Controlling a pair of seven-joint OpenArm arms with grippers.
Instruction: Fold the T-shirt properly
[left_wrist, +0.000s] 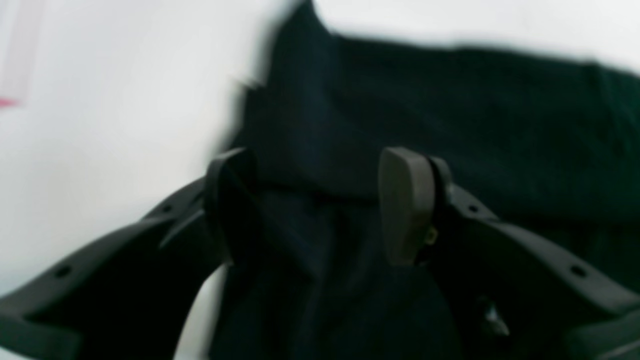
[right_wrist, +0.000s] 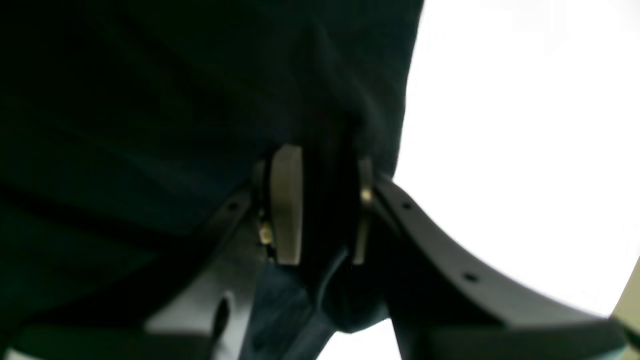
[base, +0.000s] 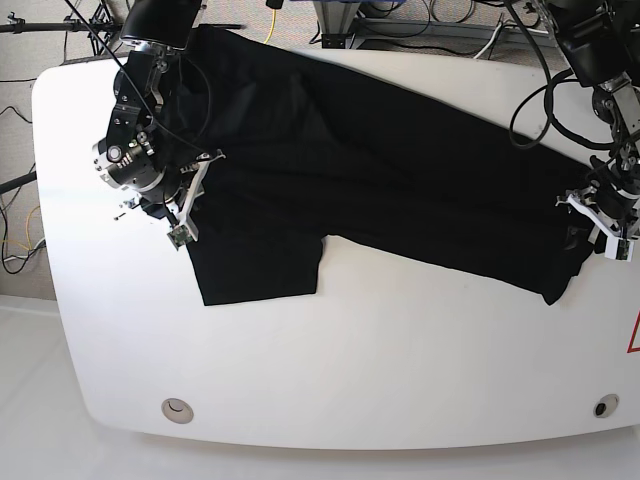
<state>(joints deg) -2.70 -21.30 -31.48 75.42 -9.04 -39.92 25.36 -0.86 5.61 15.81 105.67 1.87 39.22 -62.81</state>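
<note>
My right tool (right_wrist: 320, 205) hangs empty above the shirt (base: 380, 170); my left tool (left_wrist: 320, 205) gapes wide over its cloth on the table (base: 400, 360).

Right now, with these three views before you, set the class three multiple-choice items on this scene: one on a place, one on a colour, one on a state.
1. Where does the T-shirt lie?
A. spread across the white table
B. on the floor
C. on a hanger

2. What colour is the T-shirt?
A. red
B. black
C. white with a print

3. What is the right gripper doing?
A. hanging open above bare table
B. hanging empty above black cloth
C. holding a box

Key: 1 A, the base view shows it stretched over the tabletop. 2 B, every view shows plain black cloth. 3 B, the right wrist view shows cloth lying below the parted, empty pads.
</note>
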